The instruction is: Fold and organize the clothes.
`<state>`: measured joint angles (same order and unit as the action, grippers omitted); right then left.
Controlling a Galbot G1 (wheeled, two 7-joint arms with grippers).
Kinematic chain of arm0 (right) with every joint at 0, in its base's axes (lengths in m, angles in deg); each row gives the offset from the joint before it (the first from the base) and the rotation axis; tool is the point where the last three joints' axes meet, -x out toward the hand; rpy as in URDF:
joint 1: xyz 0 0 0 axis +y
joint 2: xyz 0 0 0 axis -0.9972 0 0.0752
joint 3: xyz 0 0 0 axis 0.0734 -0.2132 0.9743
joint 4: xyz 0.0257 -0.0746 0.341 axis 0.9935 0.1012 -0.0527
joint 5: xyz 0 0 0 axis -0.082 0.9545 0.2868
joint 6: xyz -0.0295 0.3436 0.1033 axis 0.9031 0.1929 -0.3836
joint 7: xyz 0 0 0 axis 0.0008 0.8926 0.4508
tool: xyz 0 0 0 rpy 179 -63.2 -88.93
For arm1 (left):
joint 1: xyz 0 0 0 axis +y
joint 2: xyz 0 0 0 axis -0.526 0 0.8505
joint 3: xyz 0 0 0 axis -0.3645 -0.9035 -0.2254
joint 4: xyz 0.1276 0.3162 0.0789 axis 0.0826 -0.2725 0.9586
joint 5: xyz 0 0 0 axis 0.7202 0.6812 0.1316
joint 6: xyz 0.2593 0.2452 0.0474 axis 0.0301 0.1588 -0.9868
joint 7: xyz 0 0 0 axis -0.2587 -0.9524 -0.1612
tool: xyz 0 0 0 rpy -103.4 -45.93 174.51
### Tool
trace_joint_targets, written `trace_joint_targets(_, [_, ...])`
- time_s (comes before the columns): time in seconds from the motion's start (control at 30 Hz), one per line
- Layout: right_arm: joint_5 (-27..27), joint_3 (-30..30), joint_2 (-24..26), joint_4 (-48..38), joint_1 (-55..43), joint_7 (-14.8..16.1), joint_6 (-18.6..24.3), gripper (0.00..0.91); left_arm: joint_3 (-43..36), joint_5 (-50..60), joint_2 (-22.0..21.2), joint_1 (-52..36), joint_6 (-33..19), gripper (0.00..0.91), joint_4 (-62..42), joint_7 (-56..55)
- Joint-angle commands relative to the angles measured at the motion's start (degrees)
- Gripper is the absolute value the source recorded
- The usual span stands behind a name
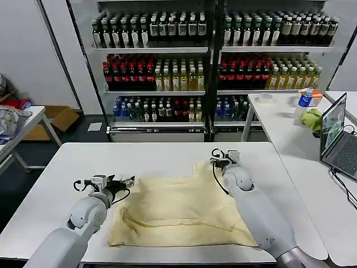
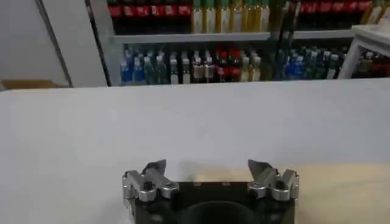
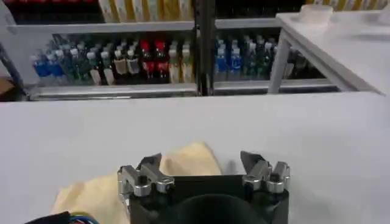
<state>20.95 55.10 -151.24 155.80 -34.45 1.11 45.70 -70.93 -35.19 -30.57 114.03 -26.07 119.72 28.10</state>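
Over table (image 1: 56,190), both end effectors — left (image 1: 129,181), right (image 1: 217,156) — spread beside T-shirt (image 1: 178,215)

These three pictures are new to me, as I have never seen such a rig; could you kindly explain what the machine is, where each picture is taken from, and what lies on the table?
It is a robot with two arms, each ending in a gripper with two fingers. The wide picture comes from a camera on its head, looking down at a white table. On it lies a pale yellow T-shirt, partly folded and still rumpled. The left gripper hovers at the shirt's left edge, and the right gripper at its far right corner. The other two pictures come from cameras on the wrists, looking out past each gripper: the left gripper and the right gripper both have their fingers spread open, with nothing held. Behind the table stand shelves of bottled drinks, and a side table on the right carries a laptop.
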Motion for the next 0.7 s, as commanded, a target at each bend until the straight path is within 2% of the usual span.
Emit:
trace_joint_targets(0.03, [0.15,0.18,-2.56,-5.54,-0.9,0.53,-0.06,0.907,-0.84,-0.2,-0.28,-0.26,0.16,0.907,-1.27,0.03])
trace_joint_targets(0.07, [0.15,0.22,-2.6,-5.57,-0.72,0.69,-0.06,0.856,-0.83,-0.2,-0.29,-0.25,0.15,0.655,-1.42,0.05])
trace_joint_targets(0.13, [0.35,0.39,-2.75,-5.83,-0.34,0.8,-0.06,0.645,-0.83,-0.19,-0.26,-0.15,0.1,0.343,-1.53,0.2])
trace_joint_targets(0.17, [0.58,0.56,-2.82,-6.05,-0.15,0.75,-0.07,0.373,-0.84,-0.17,-0.23,-0.12,0.05,0.101,-1.58,0.23])
trace_joint_targets(0.2, [0.9,0.8,-2.89,-6.14,0.07,0.67,-0.06,0.232,-0.82,-0.15,-0.26,-0.1,-0.11,0.04,-1.74,0.36])
trace_joint_targets(0.23, [1.23,0.9,-2.88,-6.0,0.3,0.63,-0.06,0.0,-0.79,-0.17,-0.27,-0.05,-0.24,0.01,-1.83,0.48])
trace_joint_targets(0.7, [3.47,1.18,-3.23,-3.1,1.41,0.37,-0.07,0.0,-0.38,-0.54,-0.24,1.47,-1.2,0.01,-0.58,2.26])
